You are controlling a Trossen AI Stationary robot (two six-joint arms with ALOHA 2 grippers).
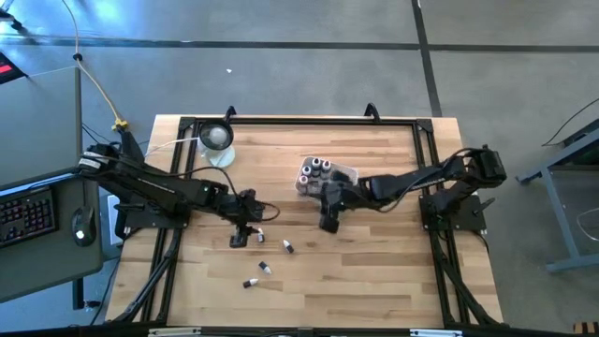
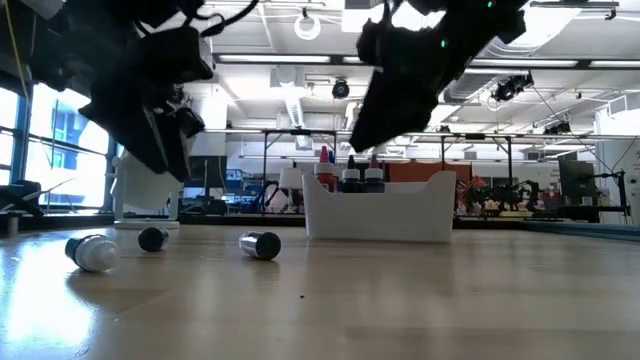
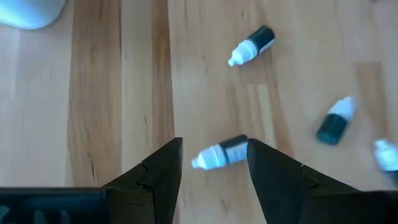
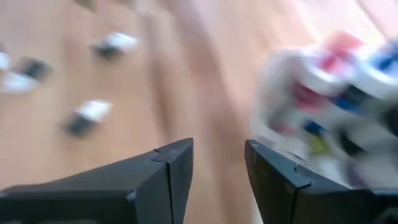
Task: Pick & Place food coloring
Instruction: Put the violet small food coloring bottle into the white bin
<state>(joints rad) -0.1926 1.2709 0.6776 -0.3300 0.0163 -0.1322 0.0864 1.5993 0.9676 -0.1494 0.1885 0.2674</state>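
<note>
Several food coloring bottles lie on their sides on the wooden table [image 1: 374, 271]. One with a white cap and dark body [image 3: 219, 154] lies below the open fingers of my left gripper [image 3: 214, 171], which slants down over it [image 1: 241, 234]; no finger touches it. Others lie nearby [image 3: 252, 45] [image 3: 336, 121] [image 1: 288, 246] [image 1: 265, 269]. More bottles stand in the white tray [image 1: 348, 174] [image 2: 380, 215]. My right gripper [image 4: 219, 168] hangs open and empty just near of the tray [image 1: 328, 223].
A white lamp-like device with a round head [image 1: 215, 138] stands at the far left of the table. In the low view three loose bottles [image 2: 92, 252] [image 2: 152, 238] [image 2: 262, 244] lie left of the tray. Black frame rails run along the table's edges [image 1: 299, 120].
</note>
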